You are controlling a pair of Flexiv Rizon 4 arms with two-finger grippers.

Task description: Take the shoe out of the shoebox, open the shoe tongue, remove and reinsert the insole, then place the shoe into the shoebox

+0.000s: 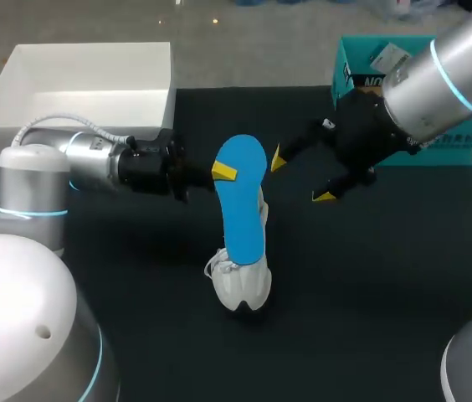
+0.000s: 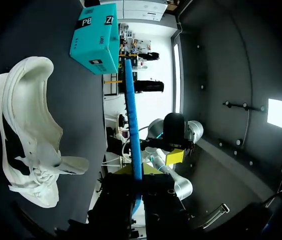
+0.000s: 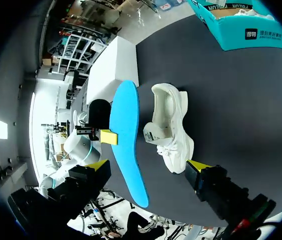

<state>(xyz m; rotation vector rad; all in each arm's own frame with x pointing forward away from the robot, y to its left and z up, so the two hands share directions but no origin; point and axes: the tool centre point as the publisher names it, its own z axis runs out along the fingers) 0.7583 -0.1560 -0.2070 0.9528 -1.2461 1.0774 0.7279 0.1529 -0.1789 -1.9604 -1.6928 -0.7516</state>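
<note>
A white sneaker lies on the black table, its opening facing up. Its blue insole is out of the shoe and held up above it, with my left gripper shut on one long edge. In the left wrist view the insole shows edge-on between that gripper's fingers, and the sneaker lies beside it. My right gripper hangs open just right of the insole, touching nothing. In the right wrist view the insole and sneaker sit ahead of the open right gripper.
The teal shoebox stands at the back right behind my right arm, also seen as the teal shoebox. A white open box sits at the back left. Bare black table lies in front of and right of the sneaker.
</note>
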